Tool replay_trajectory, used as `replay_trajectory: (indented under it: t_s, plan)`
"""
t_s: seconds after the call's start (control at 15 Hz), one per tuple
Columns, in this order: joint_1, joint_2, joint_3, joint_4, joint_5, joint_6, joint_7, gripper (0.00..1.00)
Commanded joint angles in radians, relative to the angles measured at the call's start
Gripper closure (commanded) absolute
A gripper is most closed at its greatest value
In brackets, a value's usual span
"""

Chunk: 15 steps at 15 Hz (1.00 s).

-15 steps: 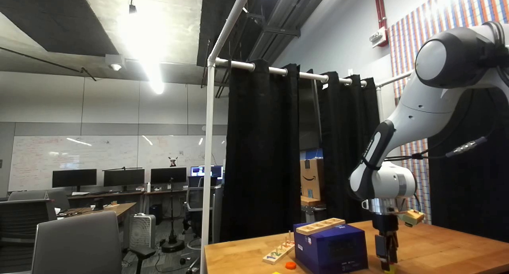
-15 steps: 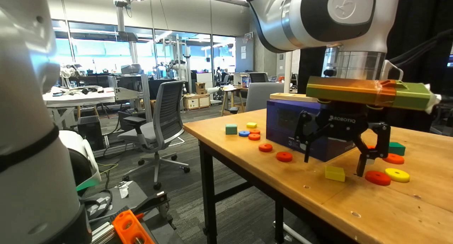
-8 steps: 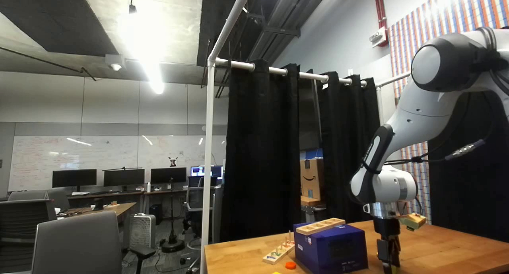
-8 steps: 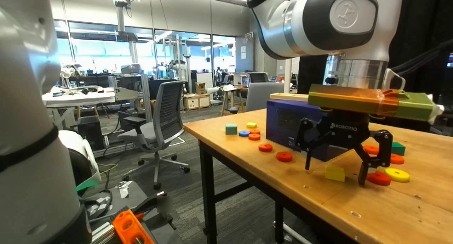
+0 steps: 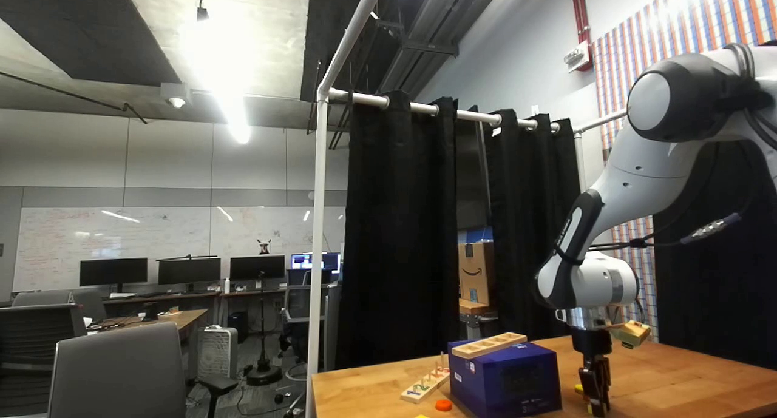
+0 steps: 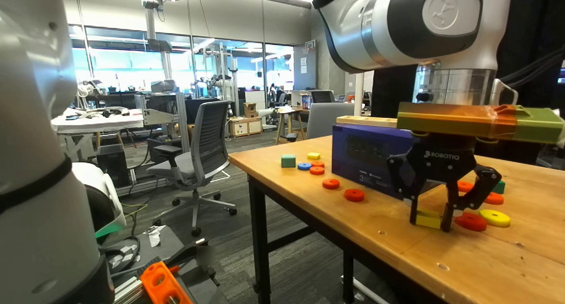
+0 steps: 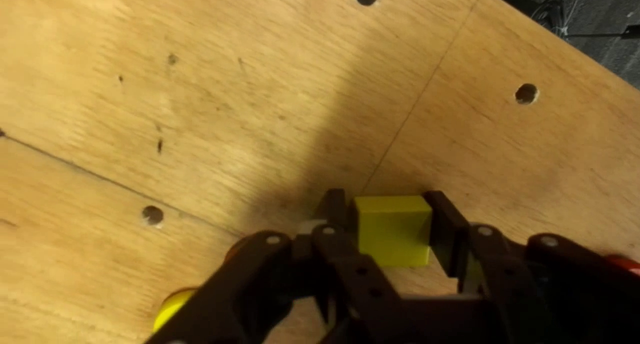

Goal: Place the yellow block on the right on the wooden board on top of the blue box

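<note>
Jaws have drawn in, pinching the yellow block [image 7: 395, 234] near the closed blue box [image 6: 366, 156].

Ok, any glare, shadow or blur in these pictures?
In an exterior view, the long ceiling light blows out to white; in the wrist view, a soft-edged shadow crosses the pale wooden tabletop, and the black two-fingered gripper looks dark and slightly blurred, while the yellow rectangular block looks sharper.
</note>
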Motion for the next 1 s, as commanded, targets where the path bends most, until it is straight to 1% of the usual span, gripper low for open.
replay_trajectory:
  t_s: [0.0,0.07,0.33,0.67,0.93]
  plan:
    - [-0.016,0.015,0.017,0.016,-0.022,0.013,0.000,0.87]
    - [-0.015,0.016,0.017,0.016,-0.025,0.012,0.003,0.85]
    - [-0.008,-0.021,0.021,0.011,-0.035,-0.022,0.037,0.85]
    - [-0.002,-0.106,0.031,-0.007,-0.030,-0.049,0.086,0.85]
    - [0.004,-0.184,0.030,-0.015,-0.076,-0.074,0.167,0.85]
